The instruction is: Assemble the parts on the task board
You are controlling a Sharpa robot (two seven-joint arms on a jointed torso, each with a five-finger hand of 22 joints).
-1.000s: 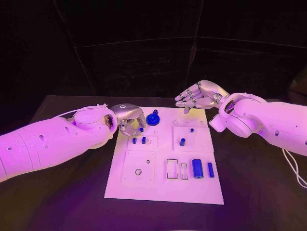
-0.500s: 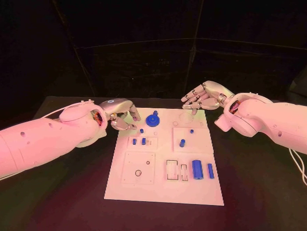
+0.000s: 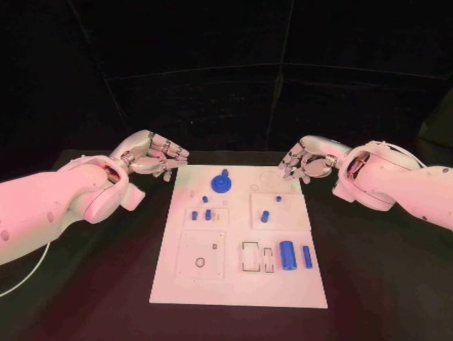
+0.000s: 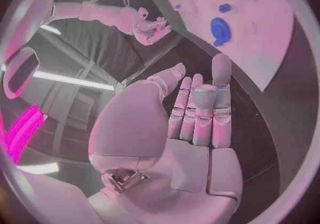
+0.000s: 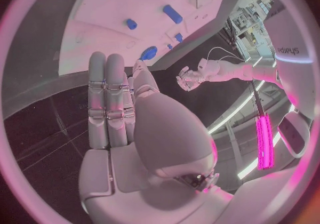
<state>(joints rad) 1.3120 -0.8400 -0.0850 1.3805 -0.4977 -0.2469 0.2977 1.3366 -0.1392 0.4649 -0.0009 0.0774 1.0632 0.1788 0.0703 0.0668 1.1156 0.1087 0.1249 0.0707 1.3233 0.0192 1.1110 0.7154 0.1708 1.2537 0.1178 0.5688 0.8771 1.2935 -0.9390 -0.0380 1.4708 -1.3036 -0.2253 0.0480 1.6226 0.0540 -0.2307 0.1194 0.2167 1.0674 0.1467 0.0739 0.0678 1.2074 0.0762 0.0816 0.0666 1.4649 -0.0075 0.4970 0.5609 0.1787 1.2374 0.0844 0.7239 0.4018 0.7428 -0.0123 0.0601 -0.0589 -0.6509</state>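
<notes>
We see fingers (image 4: 200, 112) of the left hand (image 3: 151, 153) straight, apart, holding nothing; same w/ right hand (image 3: 308, 159). Both hover off the task board (image 3: 239, 277), at its far corners. Blue parts (image 3: 286, 250) sit on the board, mid counter (image 3: 390, 284).

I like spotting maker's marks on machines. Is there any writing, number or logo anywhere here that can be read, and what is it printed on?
"sharpa": small dark letters on the robot's white body, seen sideways in the right wrist view.
Task board: no readable lettering or numbers on it in the head view; only outlines and blue parts.
Left hand and right hand: no markings can be read on them.
</notes>
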